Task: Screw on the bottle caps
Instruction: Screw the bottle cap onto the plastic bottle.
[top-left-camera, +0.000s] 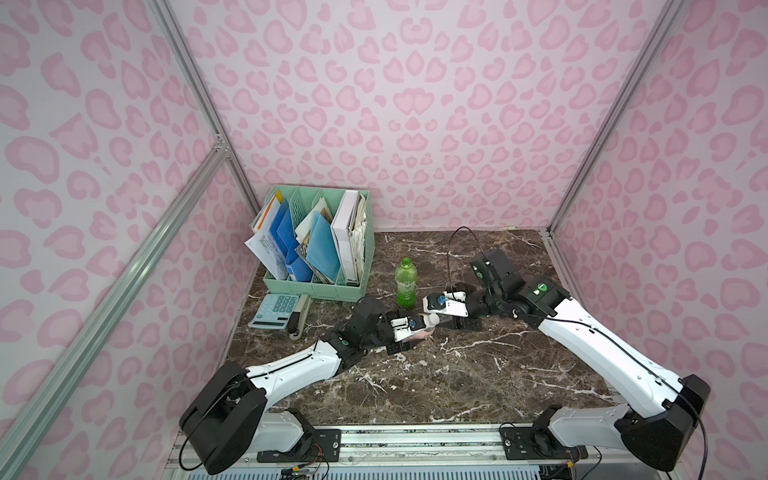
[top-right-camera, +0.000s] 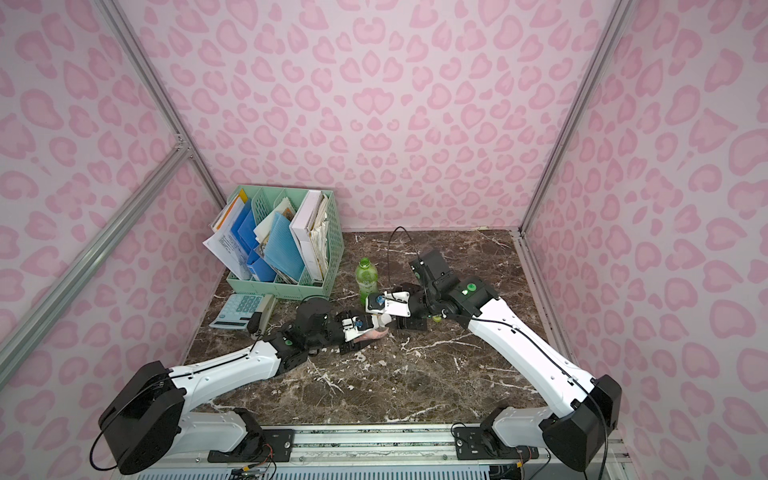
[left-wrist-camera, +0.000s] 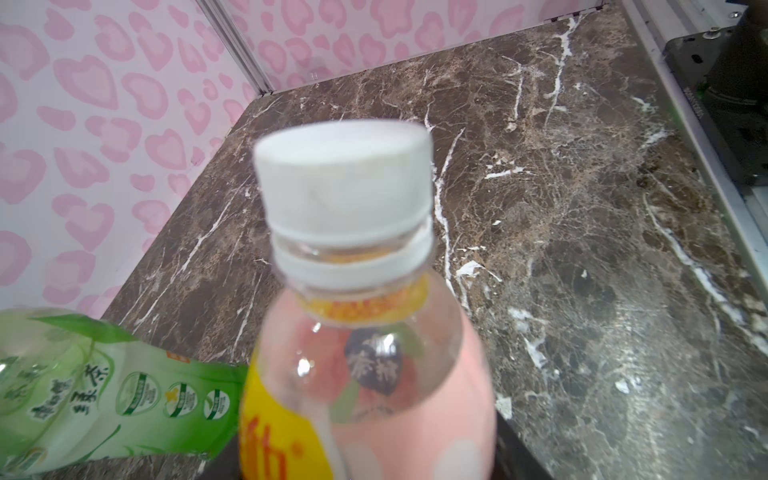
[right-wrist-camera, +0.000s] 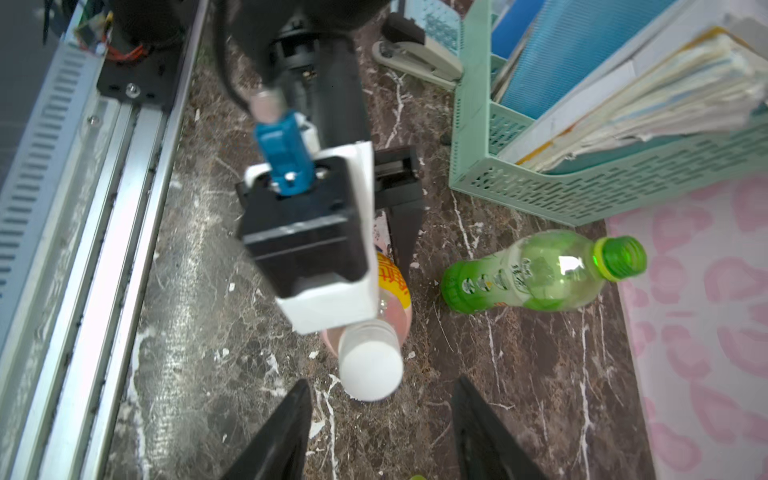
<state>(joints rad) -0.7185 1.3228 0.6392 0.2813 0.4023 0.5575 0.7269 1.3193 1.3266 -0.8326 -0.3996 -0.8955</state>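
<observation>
Pink bottle (top-left-camera: 420, 333) is just in front of the green bottle (top-left-camera: 405, 284), on the robot's side of it. The left hand (top-left-camera: 407, 328) is clenched round its body. It leans, and its long axis tips the neck toward the right arm; I cannot tell whether its base rests on the tabletop (top-left-camera: 457, 374). The white cap (right-wrist-camera: 371, 370) is already on its neck. In the left wrist view a band of clear neck shows between the cap's skirt and the ring below, so I judge it is not fully tightened.

The coming move turns on how that cap faces the right hand (right-wrist-camera: 380, 405). The right wrist view looks at a slant down the bottle onto the flat top of the cap. The cap is just ahead of the two dark fingers (right-wrist-camera: 291, 419) and centred on the gap between them. The right hand is released: its fingers are spread wider than the cap and touch nothing.

The green bottle stands upright with its threaded mouth bare. What looks like the yellow-green cap (top-right-camera: 436, 319) lies to that bottle's right, under the right wrist.
</observation>
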